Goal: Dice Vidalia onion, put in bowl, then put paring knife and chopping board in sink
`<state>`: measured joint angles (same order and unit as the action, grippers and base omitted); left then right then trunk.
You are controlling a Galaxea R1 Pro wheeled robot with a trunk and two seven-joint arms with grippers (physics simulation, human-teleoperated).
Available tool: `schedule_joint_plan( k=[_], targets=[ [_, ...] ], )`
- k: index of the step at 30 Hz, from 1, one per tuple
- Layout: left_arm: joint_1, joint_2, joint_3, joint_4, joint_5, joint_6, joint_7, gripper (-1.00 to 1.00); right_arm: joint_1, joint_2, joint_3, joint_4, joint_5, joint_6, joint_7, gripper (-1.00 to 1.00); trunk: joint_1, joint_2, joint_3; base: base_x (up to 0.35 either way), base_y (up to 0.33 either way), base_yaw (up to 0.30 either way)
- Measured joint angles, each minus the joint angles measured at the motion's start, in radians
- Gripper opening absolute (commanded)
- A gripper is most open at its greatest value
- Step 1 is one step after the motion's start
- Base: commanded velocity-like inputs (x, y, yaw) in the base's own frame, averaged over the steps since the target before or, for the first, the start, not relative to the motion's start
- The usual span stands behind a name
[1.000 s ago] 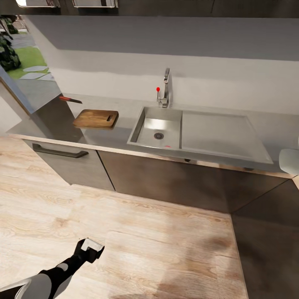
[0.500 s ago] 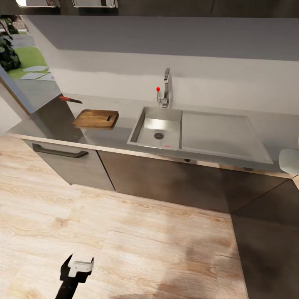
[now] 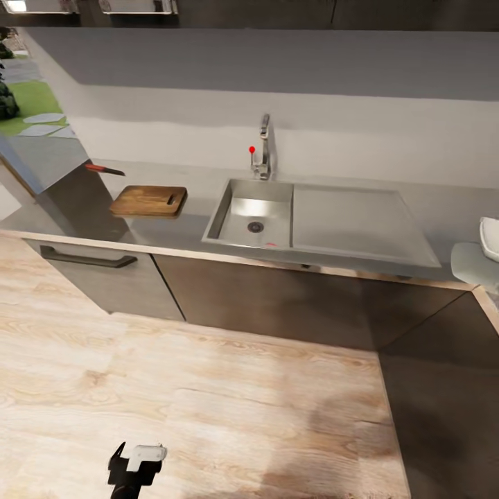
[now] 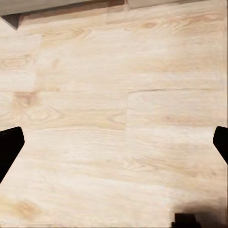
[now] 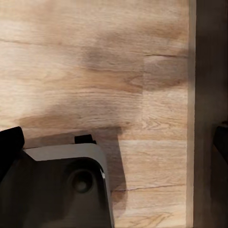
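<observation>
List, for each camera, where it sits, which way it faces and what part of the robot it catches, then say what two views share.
Head view: on the head, looking forward and down at the countertop, sink, chopping board; the left tool shows low.
Left wrist view: on the left arm, facing the wooden floor; dark fingertips at both edges.
Right wrist view: on the right arm, facing floor beside the robot's grey base.
Shared: both wrist views show the floor planks.

My head cam sits high and well back, looking down at the countertop [image 3: 173,232] and sink [image 3: 253,218] across the wood floor [image 3: 242,395]. Both wrist cams point straight down, close above that same floor.
</observation>
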<state>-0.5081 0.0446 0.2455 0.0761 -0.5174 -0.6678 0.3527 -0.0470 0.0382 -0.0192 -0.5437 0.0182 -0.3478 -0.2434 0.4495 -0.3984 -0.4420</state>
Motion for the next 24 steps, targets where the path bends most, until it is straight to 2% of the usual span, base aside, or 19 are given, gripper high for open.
schedule_joint_plan(
  k=[3,5,24],
  targets=[
    [0.0,-0.026,0.0,-0.001,-0.001,0.082,-0.002,1.0,0.0,0.001,0.001,0.009,0.0,-0.017,0.0,1.0,0.0,0.0,0.002,0.0,0.0,-0.258],
    [0.0,-0.036,0.001,-0.001,-0.001,0.112,-0.002,1.0,0.0,0.001,0.001,0.012,0.0,-0.022,0.0,1.0,0.0,0.0,0.004,0.0,0.0,-0.264],
    [0.0,-0.04,0.002,-0.001,0.0,0.124,-0.002,1.0,0.0,0.001,0.001,0.032,0.001,-0.026,0.0,1.0,0.0,0.0,0.019,0.0,0.0,-0.266]
  ],
)
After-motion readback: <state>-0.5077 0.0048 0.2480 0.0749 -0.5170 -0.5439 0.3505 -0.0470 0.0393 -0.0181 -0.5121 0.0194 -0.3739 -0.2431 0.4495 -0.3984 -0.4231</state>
